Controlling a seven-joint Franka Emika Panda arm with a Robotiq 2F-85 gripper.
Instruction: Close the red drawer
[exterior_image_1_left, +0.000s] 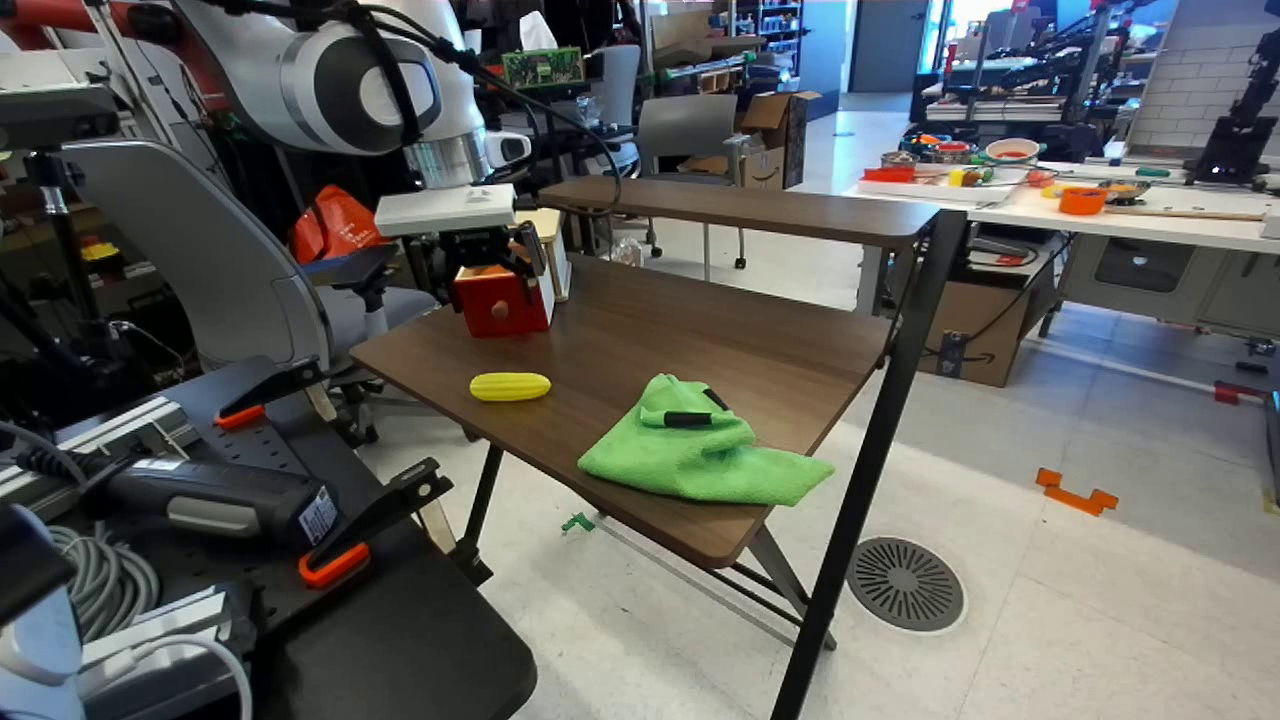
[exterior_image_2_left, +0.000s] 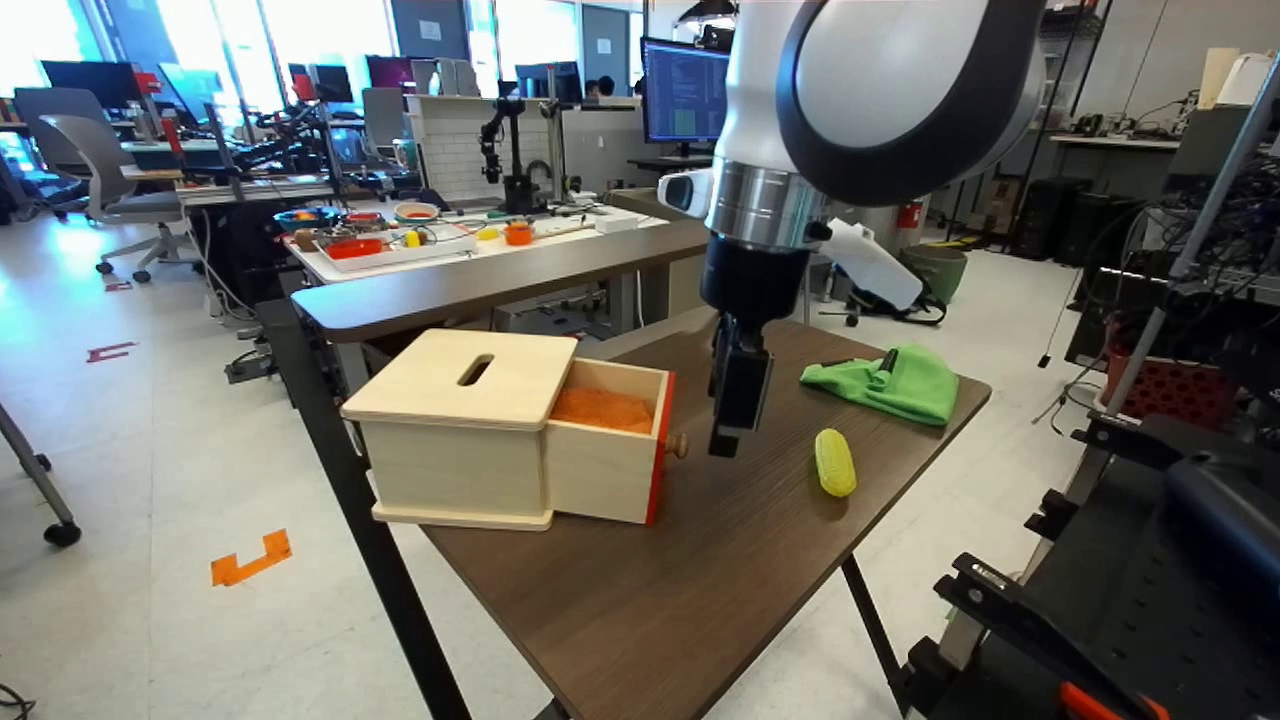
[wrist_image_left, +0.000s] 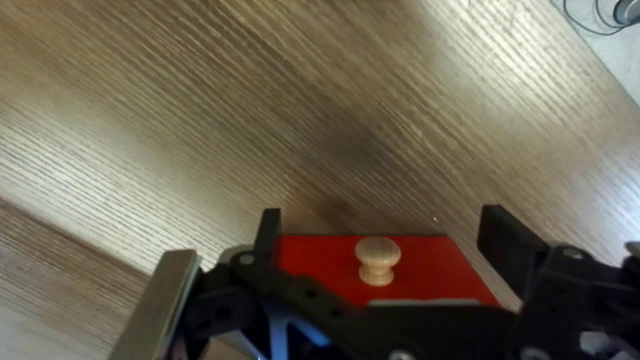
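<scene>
One red drawer (exterior_image_2_left: 605, 470) is seen pulled partly out of its wooden box (exterior_image_2_left: 455, 465); near this drawer, the gripper (wrist_image_left: 382, 225) is held with its fingers (wrist_image_left: 510, 245) spread widely.

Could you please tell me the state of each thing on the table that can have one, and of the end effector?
Wooden box: upright, slotted top in place
Red drawer: open, pulled partway out
Drawer knob: not gripped
End effector: open, holding nothing
Yellow object: lying on its side
Green cloth: crumpled, bunched up
</scene>
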